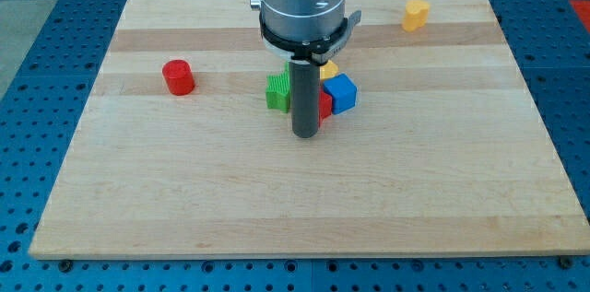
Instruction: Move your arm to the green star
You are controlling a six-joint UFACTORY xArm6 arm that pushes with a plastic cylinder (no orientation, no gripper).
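The green star [277,92] lies near the board's middle, partly hidden behind my rod. My tip [305,134] rests on the board just below and to the right of the green star, close to it. Right of the rod sit a blue cube [342,93], a red block [325,105] mostly hidden by the rod, and a yellow block [328,70] peeking out behind the blue cube.
A red cylinder [179,77] stands at the view's left. A yellow block [417,15] sits near the top right edge of the wooden board [184,200]. The arm's grey body [303,2] hangs over the top middle.
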